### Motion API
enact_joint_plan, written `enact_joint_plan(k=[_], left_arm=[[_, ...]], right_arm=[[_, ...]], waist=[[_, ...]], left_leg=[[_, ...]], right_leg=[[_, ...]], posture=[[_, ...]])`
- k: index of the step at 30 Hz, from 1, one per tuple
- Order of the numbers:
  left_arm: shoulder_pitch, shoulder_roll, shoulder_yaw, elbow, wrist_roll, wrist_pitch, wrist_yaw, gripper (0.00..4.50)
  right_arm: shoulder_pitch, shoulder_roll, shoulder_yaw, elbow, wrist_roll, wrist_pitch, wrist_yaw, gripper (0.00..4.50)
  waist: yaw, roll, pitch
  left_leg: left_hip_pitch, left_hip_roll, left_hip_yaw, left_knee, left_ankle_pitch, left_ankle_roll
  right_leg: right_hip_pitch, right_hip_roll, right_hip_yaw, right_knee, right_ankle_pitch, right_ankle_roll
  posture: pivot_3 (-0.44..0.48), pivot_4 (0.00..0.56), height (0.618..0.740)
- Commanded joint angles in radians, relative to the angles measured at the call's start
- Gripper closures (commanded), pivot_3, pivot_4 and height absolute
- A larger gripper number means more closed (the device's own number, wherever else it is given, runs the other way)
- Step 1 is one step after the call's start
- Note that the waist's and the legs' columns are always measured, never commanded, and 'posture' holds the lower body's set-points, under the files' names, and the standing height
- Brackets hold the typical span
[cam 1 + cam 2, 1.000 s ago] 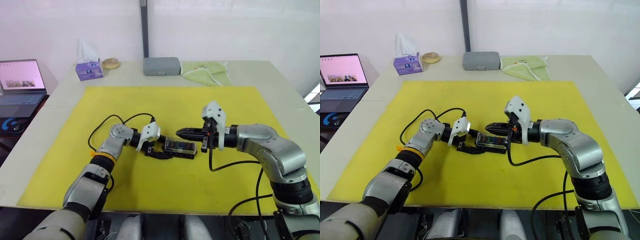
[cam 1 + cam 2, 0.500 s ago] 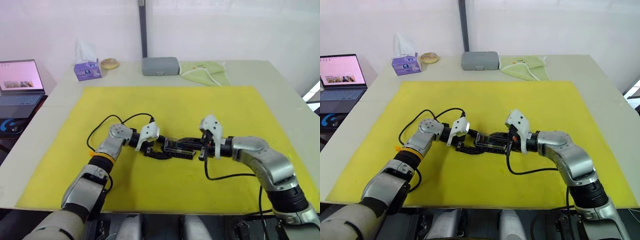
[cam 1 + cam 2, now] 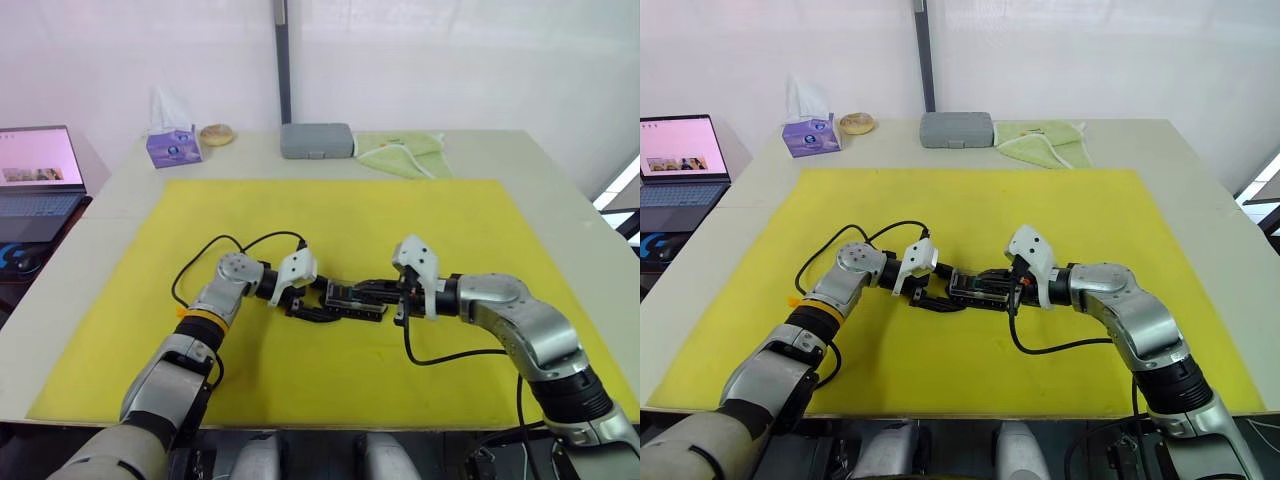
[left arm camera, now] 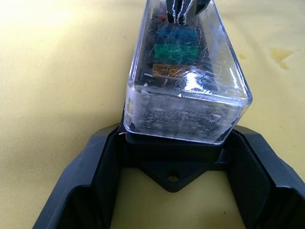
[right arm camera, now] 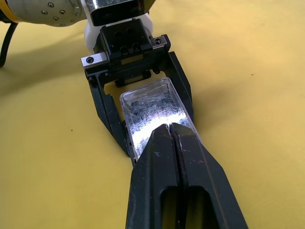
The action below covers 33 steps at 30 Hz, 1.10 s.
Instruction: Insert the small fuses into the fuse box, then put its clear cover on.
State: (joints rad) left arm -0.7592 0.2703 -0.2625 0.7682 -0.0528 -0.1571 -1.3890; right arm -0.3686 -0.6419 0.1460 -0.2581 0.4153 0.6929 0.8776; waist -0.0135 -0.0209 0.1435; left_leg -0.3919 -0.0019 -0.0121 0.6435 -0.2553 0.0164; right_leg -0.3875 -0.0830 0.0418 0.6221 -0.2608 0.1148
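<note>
The right gripper (image 5: 170,128) has its two black fingers pressed together with nothing between them, the joined tips resting on top of the clear cover (image 5: 157,112) near the middle of its length. The left gripper (image 4: 171,143) comes in from the other side with its fingers spread wide, bracketing the left end of the fuse box (image 4: 174,143); whether the pads actually press the box's sides cannot be made out.

The step in hand looks like seating the cover. To do it well, the right tips should press straight down along the cover's midline, while the left fingers keep the box from sliding on the yellow mat (image 3: 300,380). Pressing at one end only could tip the lid, so working the pressure along its length seems wise.

The cover is a scratched, colourless oblong shell with rounded corners, already sitting over the black box. Through it the small fuses (image 4: 174,50) show in a column: teal-blue, green, then an amber-brown one. The box lies lengthwise between the two grippers, near the middle of the mat, toward its near edge.
</note>
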Motion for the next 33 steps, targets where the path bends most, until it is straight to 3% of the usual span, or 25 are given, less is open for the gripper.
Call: enact_joint_plan(k=[1,3,7,11,15,20,28,33], left_arm=[[0.011,0.03,-0.003,0.025,0.019,0.025,0.006,1.92],[0.007,0.032,0.003,0.027,0.012,0.042,0.002,1.92],[0.003,0.033,0.011,0.024,0.002,0.067,0.001,0.02],[0.001,0.065,0.022,0.008,-0.007,0.084,-0.001,0.02],[0.009,0.124,0.042,-0.026,-0.028,0.116,-0.023,0.02],[0.041,0.205,0.075,-0.077,-0.073,0.162,-0.039,0.02],[0.162,0.35,0.195,-0.342,-0.206,0.401,-0.022,0.02],[0.278,0.45,0.299,-0.525,-0.284,0.536,0.038,0.02]], right_arm=[[0.029,-0.005,-0.005,0.053,-0.001,0.065,-0.02,4.45],[0.019,0.006,-0.028,0.032,0.031,0.071,-0.015,4.45],[0.012,0.009,-0.056,-0.004,0.074,0.076,-0.004,4.5],[0.008,-0.007,-0.117,-0.048,0.129,0.089,0.002,4.5],[0.026,-0.049,-0.171,-0.089,0.164,0.115,0.008,4.5],[0.068,-0.095,-0.275,-0.112,0.21,0.148,-0.01,4.5],[0.207,-0.187,-0.487,-0.181,0.278,0.194,-0.024,4.5],[0.392,-0.239,-0.636,-0.209,0.267,0.172,0.0,4.5]], waist=[[0.0,0.0,0.0],[-0.001,0.0,0.0],[0.0,0.0,0.0],[-0.002,0.001,0.001],[-0.007,0.001,0.001],[-0.01,0.005,0.004],[-0.001,0.006,0.014],[0.002,0.006,0.015]], left_leg=[[0.0,0.0,0.0,0.0,0.0,0.0],[0.0,0.0,0.0,-0.001,0.0,0.0],[-0.001,0.0,0.0,-0.002,0.0,0.0],[-0.004,0.0,0.0,-0.002,0.0,0.0],[-0.016,0.0,0.0,-0.002,0.0,-0.001],[-0.017,0.001,0.0,-0.002,0.0,-0.001],[-0.018,0.0,0.0,-0.002,0.0,-0.001],[-0.019,0.0,0.0,-0.002,0.0,-0.001]], right_leg=[[0.0,-0.001,0.0,0.0,0.0,0.0],[-0.001,-0.003,0.0,-0.001,0.0,0.0],[-0.002,-0.004,0.0,-0.001,0.0,0.0],[-0.005,-0.006,0.001,-0.002,0.001,-0.001],[-0.019,-0.005,0.001,0.0,0.002,-0.003],[-0.022,-0.004,0.001,0.004,0.002,-0.003],[-0.022,-0.005,0.001,0.004,0.002,-0.003],[-0.022,-0.006,0.001,0.002,0.002,-0.003]], posture=[[0.0,0.15,0.74],[0.0,0.15,0.74],[0.0,0.15,0.74],[0.0,0.15,0.74],[0.0,0.15,0.74],[0.0,0.15,0.74],[0.0,0.15,0.74],[0.0,0.15,0.74]])
